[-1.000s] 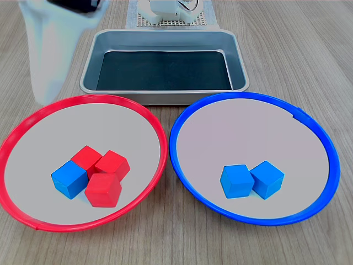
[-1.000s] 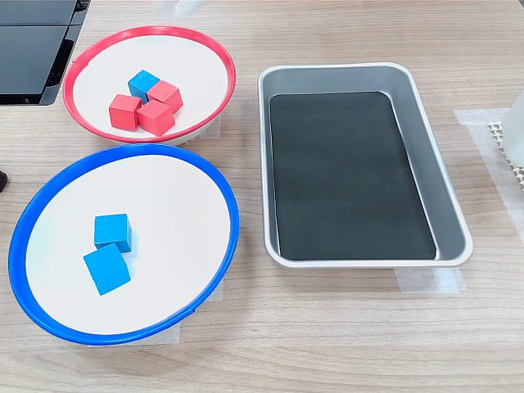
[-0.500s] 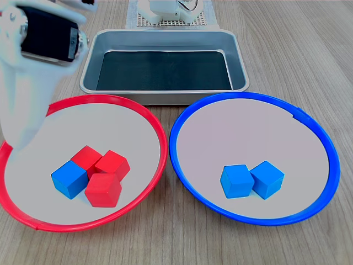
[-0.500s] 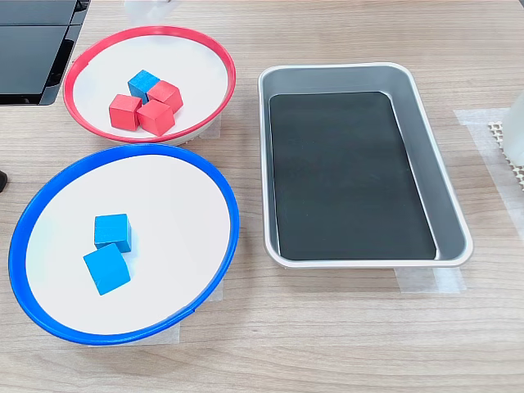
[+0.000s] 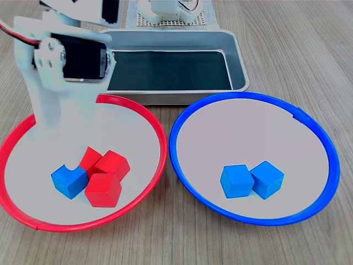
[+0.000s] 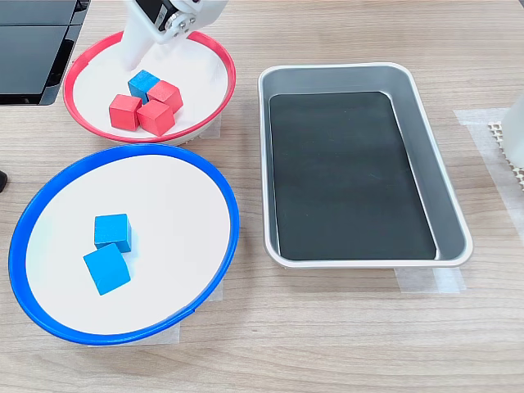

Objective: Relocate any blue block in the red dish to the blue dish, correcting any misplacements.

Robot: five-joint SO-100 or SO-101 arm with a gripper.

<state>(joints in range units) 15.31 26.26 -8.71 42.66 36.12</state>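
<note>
The red dish [image 5: 160,144] [image 6: 232,79] holds one blue block [image 5: 68,182] [image 6: 143,83] pressed against three red cubes [image 5: 104,190] [image 6: 155,117]. My white gripper [image 5: 63,144] [image 6: 137,65] hangs over the far left part of this dish, just behind the blue block. It is motion-blurred; its fingers look apart and nothing is between them. One pale fingertip overlaps the block's far top corner in the first exterior view. The blue dish [image 5: 175,150] [image 6: 234,214] holds two blue cubes [image 5: 237,181] [image 6: 112,231] side by side.
A rectangular metal tray [image 5: 165,36] [image 6: 344,70] with a black floor lies behind the dishes in the first exterior view. The arm's base [image 5: 165,11] stands beyond it. A black device [image 6: 33,49] sits at the second exterior view's top left.
The gripper has come down and toward the cubes in the red dish, from above the dish's far left rim to just behind the blue block. No block has moved.
</note>
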